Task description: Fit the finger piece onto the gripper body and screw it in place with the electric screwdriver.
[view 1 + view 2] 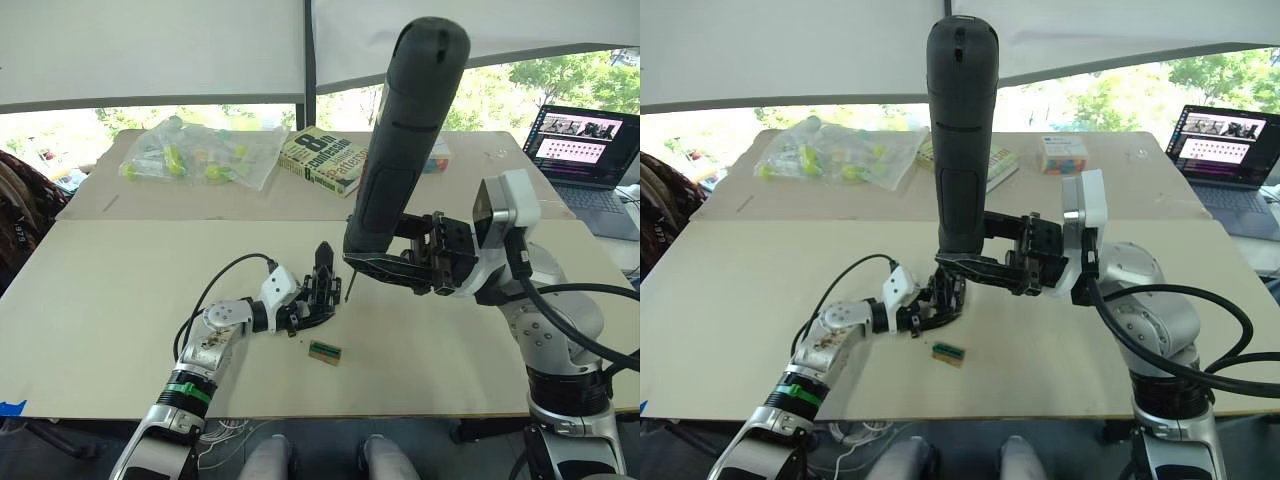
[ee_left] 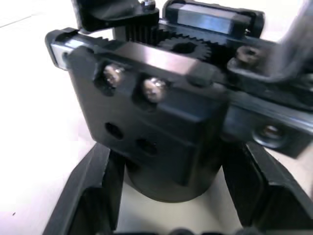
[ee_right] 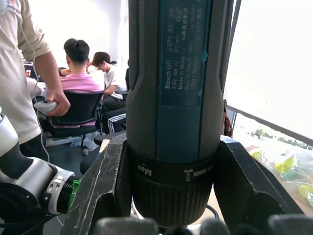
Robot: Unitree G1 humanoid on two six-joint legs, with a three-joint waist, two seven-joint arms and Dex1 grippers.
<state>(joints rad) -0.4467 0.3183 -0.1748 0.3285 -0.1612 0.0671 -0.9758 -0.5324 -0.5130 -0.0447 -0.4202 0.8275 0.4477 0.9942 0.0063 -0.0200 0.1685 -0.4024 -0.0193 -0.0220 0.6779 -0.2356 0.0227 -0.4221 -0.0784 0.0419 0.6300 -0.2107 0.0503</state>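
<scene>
The right gripper (image 1: 985,268) is clamping the one electric screwdriver (image 1: 962,130) near its lower collar, the two black fingers (image 3: 105,186) pressing on either side of the barrel, and is holding the tool nearly upright with its rounded end high above the table (image 1: 120,330) and its thin bit pointing down just beside the gripper body (image 1: 322,290). The right arm is reaching in from the right with its forearm level and the wrist turned toward the middle of the table. The left gripper (image 1: 312,305) is closing around that single gripper body low on the table, a finger (image 2: 90,196) sitting against each side of its rounded base; two silvery screws and two empty holes are showing on the block's face, with a small gear above them. The left arm is lying low and stretching forward from the near left edge. One small green-topped block (image 1: 324,351) is lying on the table just in front of the gripper body. Farther back one book (image 1: 322,160), one clear bag of yellow-green items (image 1: 200,152) and one small colourful box (image 1: 1062,153) are sitting, with one open laptop (image 1: 585,150) off to the right.
</scene>
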